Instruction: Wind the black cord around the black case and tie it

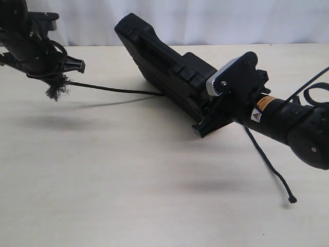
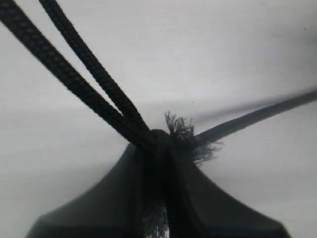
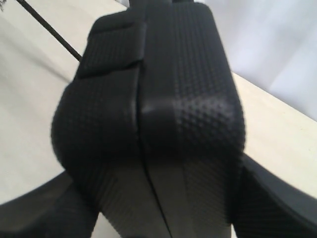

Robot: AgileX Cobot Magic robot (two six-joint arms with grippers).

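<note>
Now the cord (image 1: 118,90), clamped near its frayed end in the left pincer (image 1: 77,66), should be led tautly round the case (image 1: 159,62), held tilted over the bench (image 1: 128,180) by the right pincer (image 1: 216,116).

Case (image 1: 164,67) at centre-back of table (image 1: 128,195), tilted, one end clamped between fingers of right gripper (image 1: 208,119). Cord (image 1: 118,90) pinched in left gripper (image 1: 72,69), far left, runs rightward to case, apparently passing beneath it. Tufted end hangs below left gripper. Other end trails front-right of case.
</note>
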